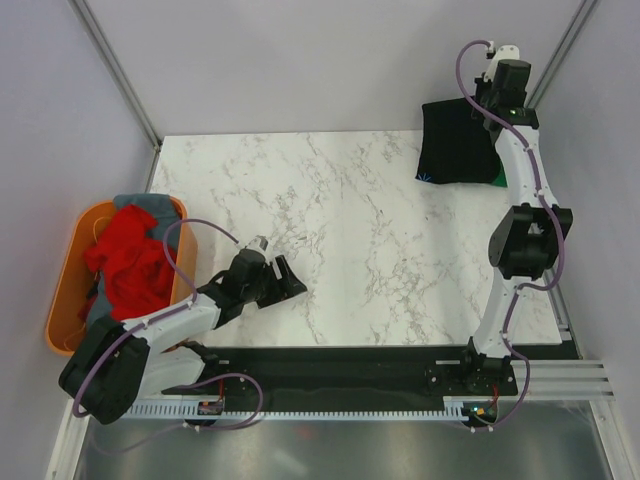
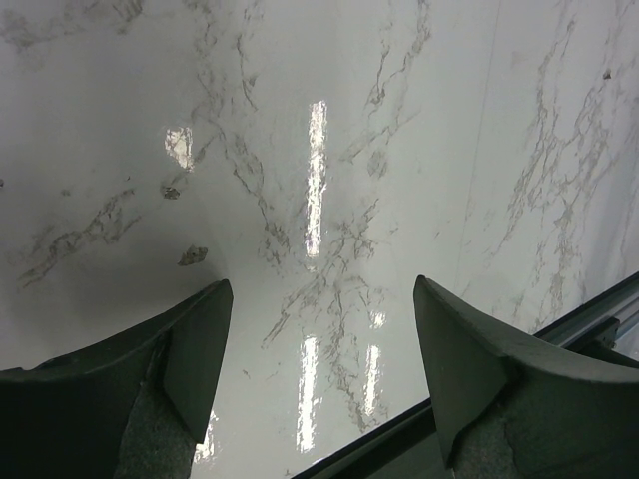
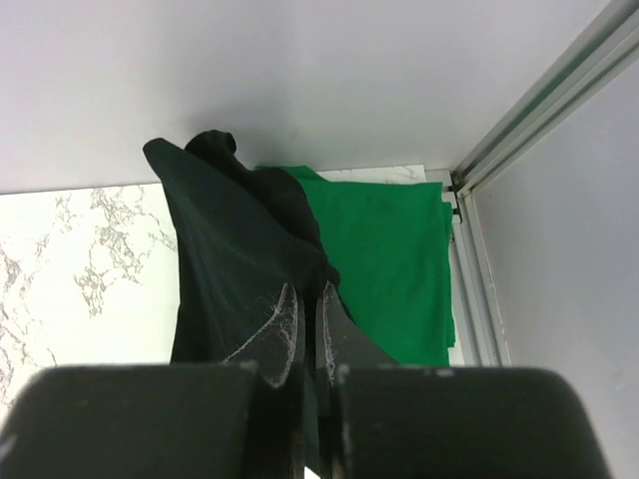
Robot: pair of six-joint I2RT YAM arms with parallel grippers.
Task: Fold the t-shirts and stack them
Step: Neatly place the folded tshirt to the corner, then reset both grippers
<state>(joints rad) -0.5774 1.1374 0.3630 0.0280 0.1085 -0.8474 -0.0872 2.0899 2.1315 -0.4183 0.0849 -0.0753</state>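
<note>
While the right arm stretches to the upper right corner of the overhead view, the right gripper has its jaws pressed together on a pinch of the black shirt. The cloth rises to a bunched peak at the fingers and falls away in a dark sheet to the left. Just beside it, to the right in the wrist view, the green shirt lies flat on the marble table, its left edge covered by the black one. From above, only a sliver of green shows at the black shirt's lower right corner. Near the lower left of the overhead view, the left gripper hangs over bare marble with its jaws spread wide and nothing between them. At the far left, on the table by its edge, an orange tub holds the red shirt in a crumpled heap. The grey shirt shows around it, mostly at the tub's top end.
</note>
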